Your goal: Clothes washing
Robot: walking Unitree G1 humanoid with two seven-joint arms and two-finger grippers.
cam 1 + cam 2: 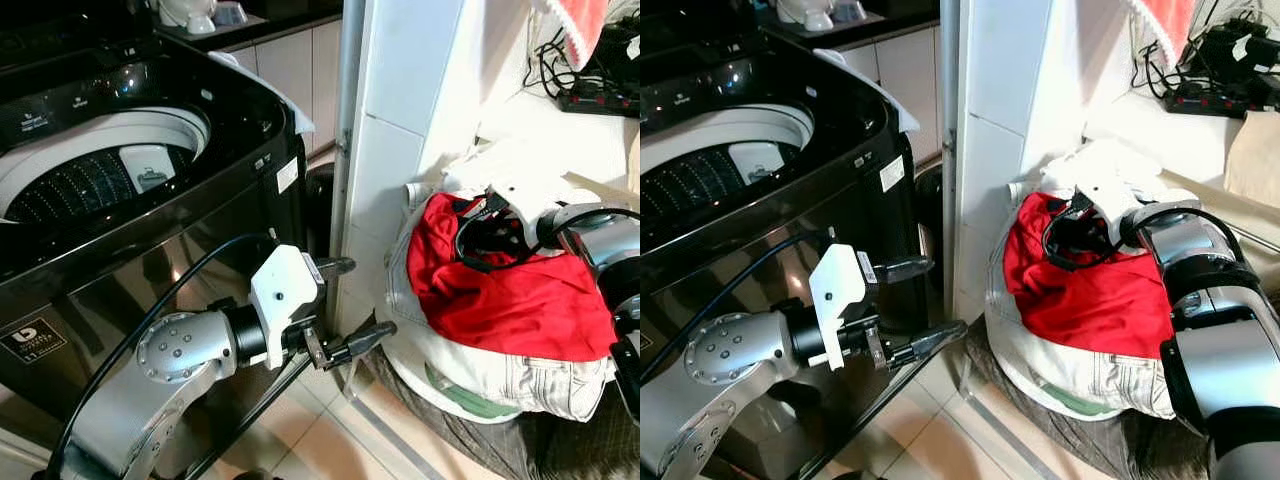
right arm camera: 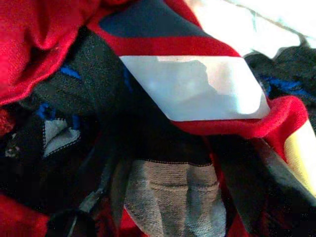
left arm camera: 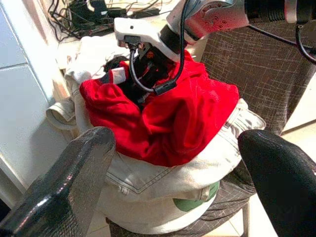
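At centre right the right gripper digs into the red garment to pick laundry, its finger spread hidden, while the left gripper waits spread at lower centre beside the washing machine.

white tiled wall, power strip, cabinets

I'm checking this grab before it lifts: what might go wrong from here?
The right gripper is buried in the red garment among dark clothes; lifting may drag several pieces or topple the heaped pile of pale denim. Its black cable loops over the fabric and might snag. The left gripper, jaws open, hangs beside the black washing machine.
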